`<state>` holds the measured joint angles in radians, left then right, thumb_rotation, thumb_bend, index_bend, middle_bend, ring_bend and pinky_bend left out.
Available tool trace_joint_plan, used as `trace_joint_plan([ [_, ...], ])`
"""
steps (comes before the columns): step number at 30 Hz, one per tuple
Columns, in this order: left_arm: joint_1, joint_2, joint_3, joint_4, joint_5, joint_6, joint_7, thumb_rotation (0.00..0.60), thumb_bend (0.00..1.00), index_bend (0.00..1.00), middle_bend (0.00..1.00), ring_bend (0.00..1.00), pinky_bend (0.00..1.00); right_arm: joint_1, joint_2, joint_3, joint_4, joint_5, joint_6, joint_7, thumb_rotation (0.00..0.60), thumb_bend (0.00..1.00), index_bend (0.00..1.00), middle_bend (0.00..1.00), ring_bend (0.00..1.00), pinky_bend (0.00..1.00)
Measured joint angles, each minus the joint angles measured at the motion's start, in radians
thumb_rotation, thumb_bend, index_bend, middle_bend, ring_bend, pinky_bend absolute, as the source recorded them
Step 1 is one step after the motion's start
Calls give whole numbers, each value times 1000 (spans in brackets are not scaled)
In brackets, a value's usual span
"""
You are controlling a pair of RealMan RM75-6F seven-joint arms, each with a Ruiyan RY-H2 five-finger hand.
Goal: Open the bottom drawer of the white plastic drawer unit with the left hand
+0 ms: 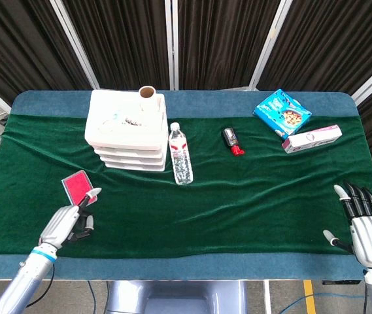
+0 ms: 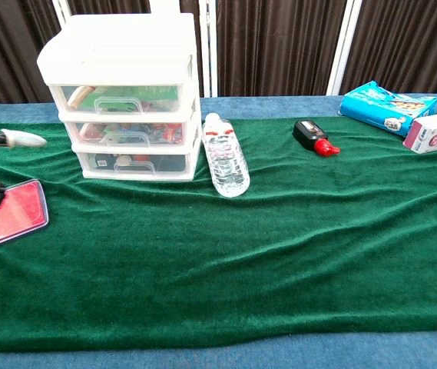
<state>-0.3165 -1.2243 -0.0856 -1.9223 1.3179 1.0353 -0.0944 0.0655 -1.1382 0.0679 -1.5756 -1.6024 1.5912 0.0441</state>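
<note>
**Bottom drawer not yet opened; left hand only on its way**

A white plastic drawer unit stood at the far left of a table covered in green cloth. Its bottom drawer sat flush with the two above it, fully closed. The left hand hovered near the front edge, just beside a red pouch and well apart from the unit, holding nothing; one finger pointed forward and the others looked partly curled. The right hand rested at the front right corner, fingers straight and close together, empty. Reaching the handle, gripping it and pulling all appeared to remain.
</note>
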Motion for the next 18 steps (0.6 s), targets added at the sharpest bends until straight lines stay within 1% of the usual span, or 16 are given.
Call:
trace_joint_plan([
  [4,-41,-26,-26,9,-60,-37,-30,600,788,0,745,672,625,0,5,0,-1,1,0,13,600,34,15,0,0,0],
  [9,-72,-81,-48,56,-118,-51,-21,600,808,0,745,672,625,-1,9,0,-2,0,1,27,600,35,15,0,0,0],
  [12,-94,-115,-74,75,-172,-72,-38,600,821,0,747,674,630,0,13,1,-2,3,-1,43,600,35,15,0,0,0],
  [18,-142,-165,-129,115,-273,-135,-113,600,836,0,748,675,633,1,20,4,1,10,-7,68,600,34,15,0,0,0],
])
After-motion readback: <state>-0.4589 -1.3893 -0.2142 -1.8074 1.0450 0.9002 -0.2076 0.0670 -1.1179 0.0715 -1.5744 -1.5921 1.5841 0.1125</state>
